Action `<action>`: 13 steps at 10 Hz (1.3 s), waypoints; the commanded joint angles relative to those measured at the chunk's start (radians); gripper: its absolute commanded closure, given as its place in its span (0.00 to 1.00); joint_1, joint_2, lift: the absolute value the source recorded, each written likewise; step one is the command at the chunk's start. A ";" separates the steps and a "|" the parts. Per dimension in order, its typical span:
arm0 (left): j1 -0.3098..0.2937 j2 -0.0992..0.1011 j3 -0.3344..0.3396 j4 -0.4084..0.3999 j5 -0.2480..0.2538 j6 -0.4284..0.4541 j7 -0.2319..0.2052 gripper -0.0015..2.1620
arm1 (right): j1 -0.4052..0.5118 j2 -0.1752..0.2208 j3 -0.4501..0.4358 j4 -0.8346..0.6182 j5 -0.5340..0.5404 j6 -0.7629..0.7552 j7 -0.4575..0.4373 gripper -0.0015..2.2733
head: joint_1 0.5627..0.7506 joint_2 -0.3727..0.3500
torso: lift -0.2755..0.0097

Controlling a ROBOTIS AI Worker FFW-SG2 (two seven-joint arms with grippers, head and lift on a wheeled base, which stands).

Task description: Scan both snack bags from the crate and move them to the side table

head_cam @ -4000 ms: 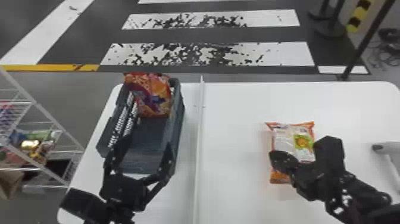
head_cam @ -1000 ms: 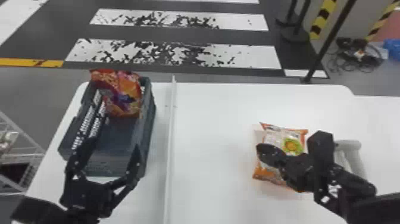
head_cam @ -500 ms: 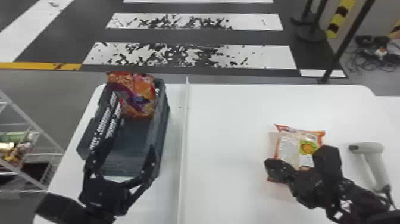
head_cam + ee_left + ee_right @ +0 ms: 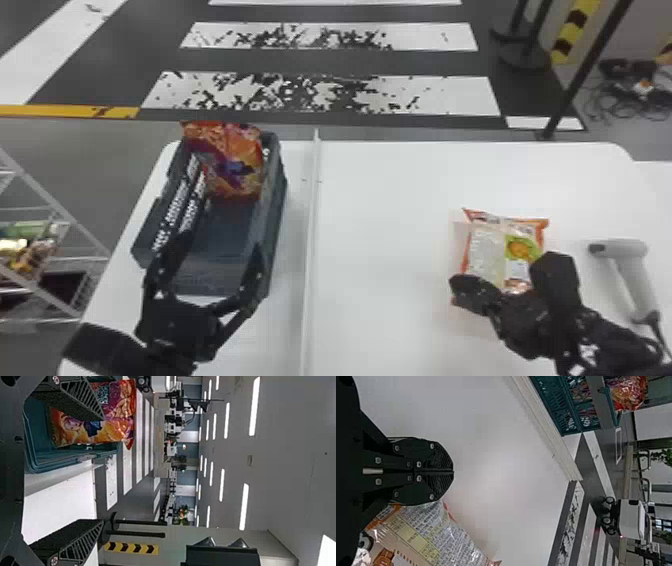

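My left gripper (image 4: 216, 257) is over the near end of the dark crate (image 4: 272, 215), fingers spread with nothing between them. An orange-red snack bag (image 4: 232, 170) leans upright at the crate's far end. The left wrist view has this bag (image 4: 113, 411) beyond one finger of the left gripper (image 4: 101, 469). On the white table's right part lies a second bag (image 4: 487, 250), orange and white with its printed back up. The right gripper (image 4: 462, 292) is at its near-left edge. In the right wrist view the right gripper (image 4: 453, 471) has its fingers pressed together, beside the bag (image 4: 439, 534), holding nothing.
A grey handheld scanner (image 4: 632, 275) lies right of the second bag, its cable running toward the near edge. A raised white strip (image 4: 310, 225) divides the table between crate and bag. A wire shelf (image 4: 45, 215) stands off the table's left side.
The head view has swung right and partly back, bringing the whole scanner into sight. The right gripper has shifted slightly nearer and to the right, by the second bag. The left gripper keeps its place over the crate.
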 commanded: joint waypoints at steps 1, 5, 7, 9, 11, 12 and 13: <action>0.000 0.000 0.000 0.001 0.000 -0.001 0.000 0.04 | 0.004 0.000 -0.010 0.000 0.002 -0.001 0.002 0.99 | 0.70 0.58 | 0.70; 0.000 -0.003 0.000 0.004 0.002 -0.004 0.000 0.04 | 0.010 -0.002 -0.036 0.000 0.008 -0.004 0.002 0.99 | 0.70 0.55 | 0.70; 0.000 -0.003 0.000 0.004 0.002 -0.004 0.000 0.04 | 0.018 -0.003 -0.047 -0.006 0.007 -0.004 0.009 0.99 | 0.70 0.54 | 0.70; 0.000 -0.006 0.000 0.004 0.000 -0.001 0.000 0.04 | 0.049 -0.002 -0.067 -0.097 -0.062 0.002 0.028 0.99 | 0.70 0.54 | 0.70; 0.006 -0.008 -0.002 -0.005 -0.003 -0.001 -0.002 0.04 | -0.016 0.024 -0.094 -0.120 -0.084 0.052 0.021 0.99 | 0.70 0.56 | 0.70; 0.011 -0.008 0.000 -0.008 -0.005 -0.004 0.000 0.04 | -0.073 0.026 -0.094 -0.072 -0.079 0.052 0.006 0.99 | 0.70 0.55 | 0.70; 0.014 -0.008 0.002 -0.008 -0.005 -0.004 0.000 0.04 | -0.131 0.029 -0.094 -0.002 -0.070 0.048 -0.014 0.99 | 0.70 0.54 | 0.70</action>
